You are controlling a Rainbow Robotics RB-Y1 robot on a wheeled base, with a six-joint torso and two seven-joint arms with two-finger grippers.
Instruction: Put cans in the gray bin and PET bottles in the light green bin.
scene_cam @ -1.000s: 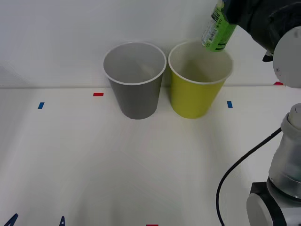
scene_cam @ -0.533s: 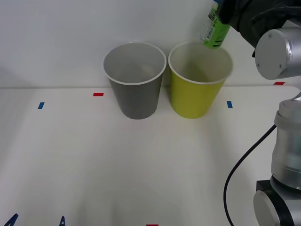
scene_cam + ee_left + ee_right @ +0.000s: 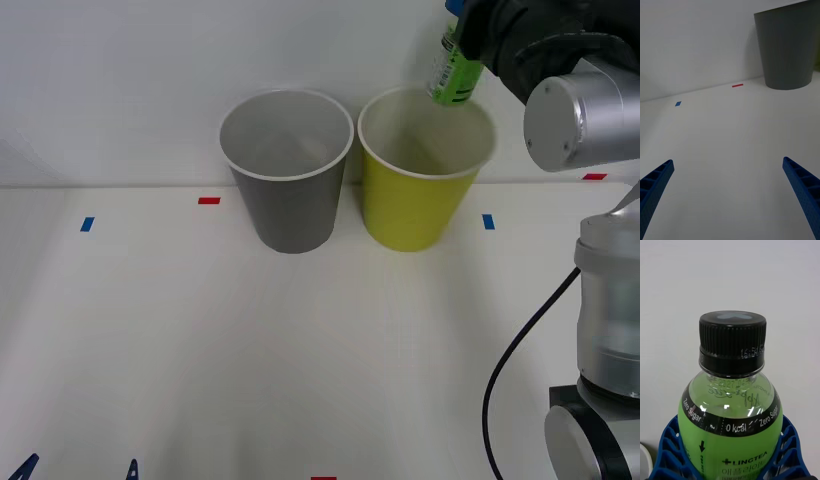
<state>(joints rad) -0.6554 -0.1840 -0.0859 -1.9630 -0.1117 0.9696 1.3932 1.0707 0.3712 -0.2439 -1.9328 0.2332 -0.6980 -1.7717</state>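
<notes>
The right claw (image 3: 730,468) is closed on the PET bottle (image 3: 456,62); in the right wrist view its blue ribbed fingers (image 3: 790,453) press against both sides of the green label, with the black cap (image 3: 732,338) pointing away from the wrist. In the front view the bottle hangs tilted above the far right rim of the light green bin (image 3: 420,190), its base just over the opening and not yet inside. The gray bin (image 3: 288,185) stands just beside the green one, on the robot's left of it, and appears to hold nothing.

Step in hand: release over the correct bin. To do it well, bring the bottle's base toward the middle of the green bin's opening before letting go, since the present position is close to the rim and a tilted bottle may strike the edge and fall outside. Lower it slightly, then part the fingers fully and lift clear.

The left claw (image 3: 730,195) is wide open and holds nothing, held still over the front left of the worktop (image 3: 250,360), well away from the gray bin.

The worktop is white and matte, marked with small red and blue tape tabs (image 3: 208,200). A plain white wall stands close behind the bins.
</notes>
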